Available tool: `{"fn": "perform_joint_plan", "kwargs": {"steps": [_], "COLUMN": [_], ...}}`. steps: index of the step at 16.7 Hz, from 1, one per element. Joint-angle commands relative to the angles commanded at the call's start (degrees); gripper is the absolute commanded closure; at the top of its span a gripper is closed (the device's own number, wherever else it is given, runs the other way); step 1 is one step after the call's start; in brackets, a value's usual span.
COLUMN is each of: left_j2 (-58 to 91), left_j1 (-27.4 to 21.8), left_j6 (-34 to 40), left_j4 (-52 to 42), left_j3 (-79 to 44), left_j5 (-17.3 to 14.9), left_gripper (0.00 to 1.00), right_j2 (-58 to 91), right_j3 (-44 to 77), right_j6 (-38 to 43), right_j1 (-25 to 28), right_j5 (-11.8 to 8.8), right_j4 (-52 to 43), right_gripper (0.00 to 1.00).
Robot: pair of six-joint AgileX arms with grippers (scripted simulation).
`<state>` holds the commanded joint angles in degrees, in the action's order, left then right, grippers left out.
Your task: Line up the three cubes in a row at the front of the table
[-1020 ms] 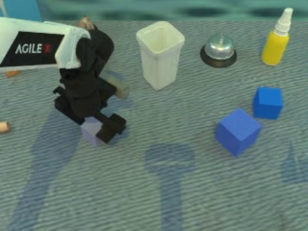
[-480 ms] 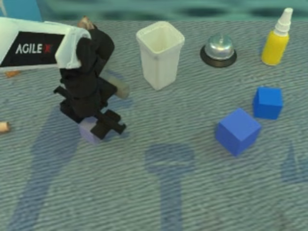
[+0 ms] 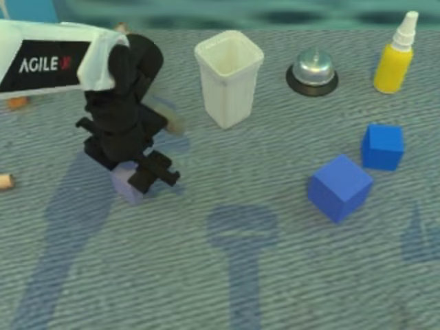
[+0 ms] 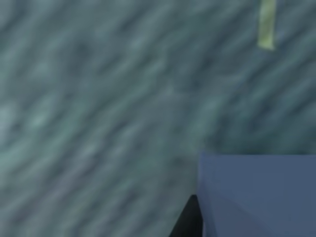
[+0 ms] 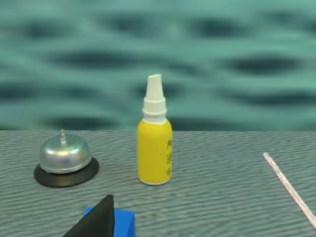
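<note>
The ribbed blue-grey fabric tabletop [image 3: 227, 275] carries all 3 matte cubes, none yet in a row along its near edge. The larger medium-blue cube [image 3: 339, 187] sits right of centre, with the small bright blue cube [image 3: 382, 146] just beyond it. My left hand [image 3: 141, 177] is pinching the small pale lavender-grey cube [image 3: 126, 185] on the left. It looks light, rigid and not slippery, so a grip on 2 opposite flat faces should hold. My right hand shows only 1 dark fingertip [image 5: 94, 223]; I cannot tell its state.
</note>
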<state>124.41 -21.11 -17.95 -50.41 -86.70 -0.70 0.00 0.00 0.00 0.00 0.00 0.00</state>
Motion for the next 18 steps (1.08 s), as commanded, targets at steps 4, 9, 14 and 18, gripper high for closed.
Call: {"fn": "perform_joint_plan", "kwargs": {"steps": [4,9,14,18], "left_j2": [-3.07,-4.5,-2.9,0.7], "left_j1": [0.76,1.03,-1.65,-8.38], "left_j6": [0.21,0.27,3.89,16.6], "left_j4": [-8.9,-11.33,-12.28,-15.41], "left_j3": [-4.96,-6.61,-8.71,-14.81], "left_j5": [0.04,0.05,0.19,0.53], "left_gripper": [1.0,1.0,1.0,1.0], "right_j2": [0.0,0.0,0.0,0.0], "right_j3": [0.0,0.0,0.0,0.0], "right_j6": [0.0,0.0,0.0,0.0], "right_j1": [0.0,0.0,0.0,0.0], "right_j5": [0.0,0.0,0.0,0.0], "right_j4": [0.0,0.0,0.0,0.0], "right_gripper": [0.0,0.0,0.0,0.0]}}
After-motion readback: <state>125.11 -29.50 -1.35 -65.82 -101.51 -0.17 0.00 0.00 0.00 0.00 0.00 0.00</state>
